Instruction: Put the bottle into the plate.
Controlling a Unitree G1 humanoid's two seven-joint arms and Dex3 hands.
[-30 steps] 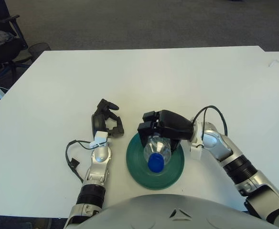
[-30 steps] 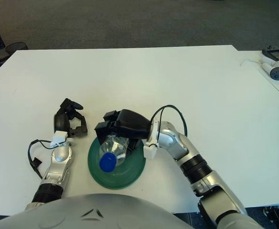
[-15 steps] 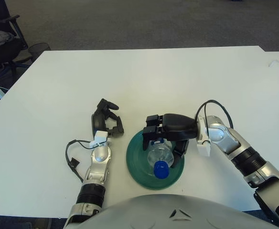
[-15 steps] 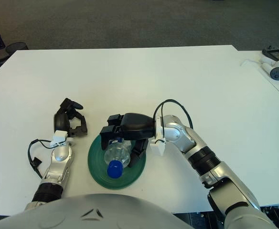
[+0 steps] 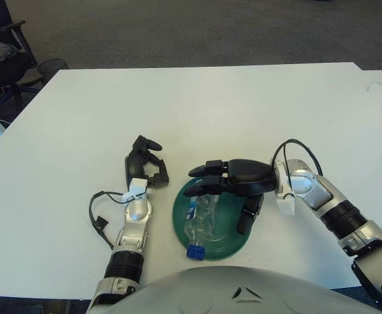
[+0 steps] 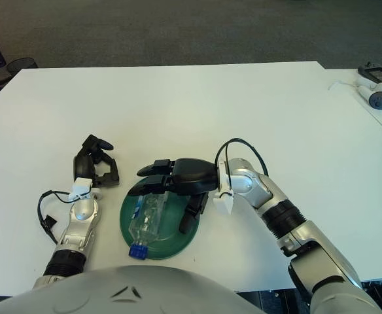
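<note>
Fingers of the left hand (image 5: 145,165) curl on nothing, parked on the table (image 5: 243,104) just left of the plate (image 5: 233,239), while the right hand (image 5: 227,186) hovers above the plate's far side, its fingers spread apart and gripping nothing. The bottle (image 5: 201,219) lies on its side in the plate, long axis running from far-right to near-left, blue cap (image 5: 194,252) toward the robot and jutting over the near rim. The sound move would be lifting that hand straight up and back, clear of the bottle, lest a finger roll it off the rim.
</note>
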